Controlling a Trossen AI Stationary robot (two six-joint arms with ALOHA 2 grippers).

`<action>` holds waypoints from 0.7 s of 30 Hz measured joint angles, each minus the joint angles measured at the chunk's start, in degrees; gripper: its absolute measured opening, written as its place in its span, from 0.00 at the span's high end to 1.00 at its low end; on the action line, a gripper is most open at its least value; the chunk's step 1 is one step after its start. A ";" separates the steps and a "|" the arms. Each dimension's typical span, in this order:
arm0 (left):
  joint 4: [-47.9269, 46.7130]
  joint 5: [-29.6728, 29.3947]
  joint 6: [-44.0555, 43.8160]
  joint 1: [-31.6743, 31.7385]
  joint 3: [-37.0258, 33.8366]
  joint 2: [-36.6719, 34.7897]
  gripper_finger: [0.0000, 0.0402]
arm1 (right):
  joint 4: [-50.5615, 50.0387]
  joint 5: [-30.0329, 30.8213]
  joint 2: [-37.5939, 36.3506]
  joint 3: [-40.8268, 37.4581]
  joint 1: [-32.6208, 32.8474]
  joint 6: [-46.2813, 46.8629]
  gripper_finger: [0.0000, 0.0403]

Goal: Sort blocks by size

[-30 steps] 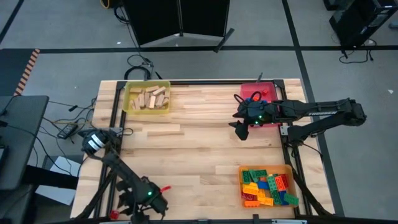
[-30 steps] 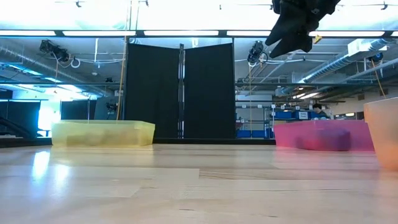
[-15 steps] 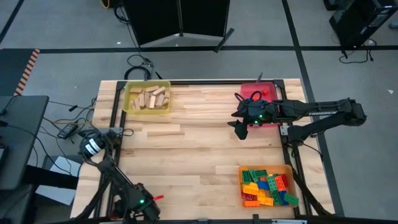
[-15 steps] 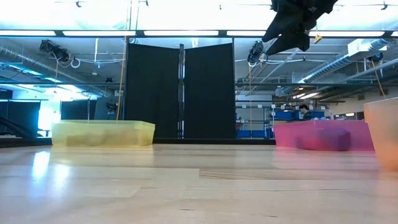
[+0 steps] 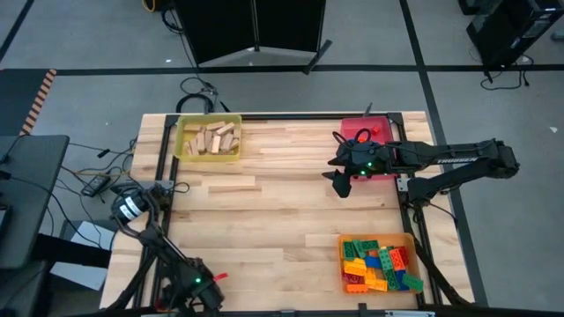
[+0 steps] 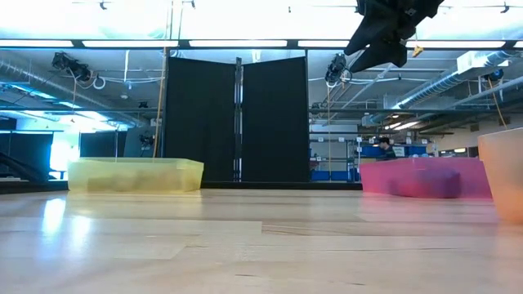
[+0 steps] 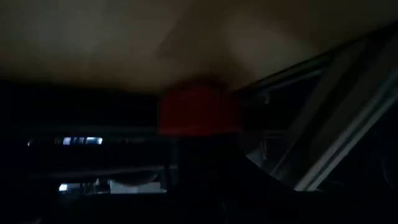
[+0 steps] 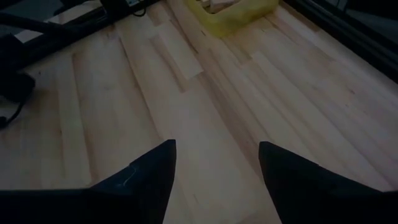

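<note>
**Block sorting: right arm idle, left gripper closed at the near left edge.**

My right gripper (image 5: 340, 182) hangs above the table (image 5: 264, 220) just beside the red tray (image 5: 374, 129), fingers (image 8: 146, 177) spread apart and grasping nothing; bare wood shows between them. My left gripper (image 5: 198, 292) sits at the table's near left edge, clenched shut; its wrist view shows only a dim red shape close ahead, and I cannot tell what that is. The wooden blocks (image 5: 211, 137) lie in the yellow tray (image 5: 183, 150) at the far left; the studded bricks (image 5: 377, 263) fill the orange tray (image 5: 342, 242) at the near right. I judge this the middle of a pick by the left gripper. The next move calls for lifting the left gripper, with whatever it may hold, clear of the table.
</note>
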 joint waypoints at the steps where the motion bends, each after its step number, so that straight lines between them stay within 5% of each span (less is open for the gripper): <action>1: 2.41 -0.17 -1.11 -0.22 -0.62 0.00 1.00 | -0.01 0.00 0.00 0.00 0.00 0.01 0.40; 7: 15.17 0.08 -11.00 -1.44 -4.17 -0.13 1.00 | -0.10 0.00 0.00 0.00 0.00 -0.40 0.40; 21: 7.20 -4.62 -12.03 0.49 -3.75 -0.26 1.00 | 1.18 0.00 0.00 0.00 -0.07 -1.95 0.40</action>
